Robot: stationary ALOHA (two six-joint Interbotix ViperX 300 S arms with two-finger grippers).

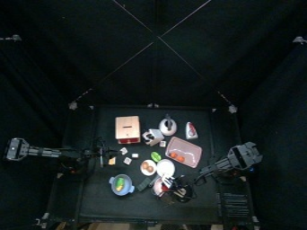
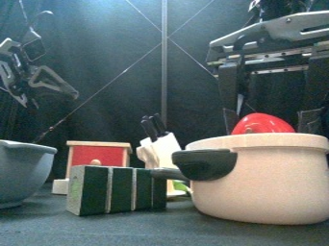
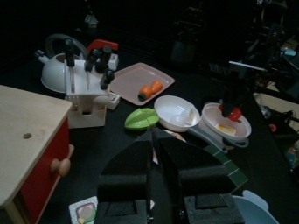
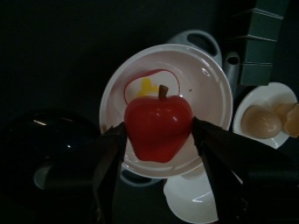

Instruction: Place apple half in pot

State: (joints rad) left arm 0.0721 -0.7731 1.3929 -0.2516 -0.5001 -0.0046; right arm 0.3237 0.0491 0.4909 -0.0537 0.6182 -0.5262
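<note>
White two-handled pot (image 2: 264, 183) sits closest at the table front, with a yellow piece (image 4: 149, 88) on its floor. Right tool (image 4: 159, 131) hangs over it, jaws spread wide against the sides of the apple half (image 4: 158, 118); the fruit is gripped just above the white rim, lower edge hidden from the front. Dark pot (image 4: 41, 149) sits just beside the white one, contents too dark to read. Pink tray (image 3: 131, 77) holds an orange piece (image 3: 152, 88). Left tool (image 3: 158, 144) hovers at the table's left, jaws partly open, empty.
</note>
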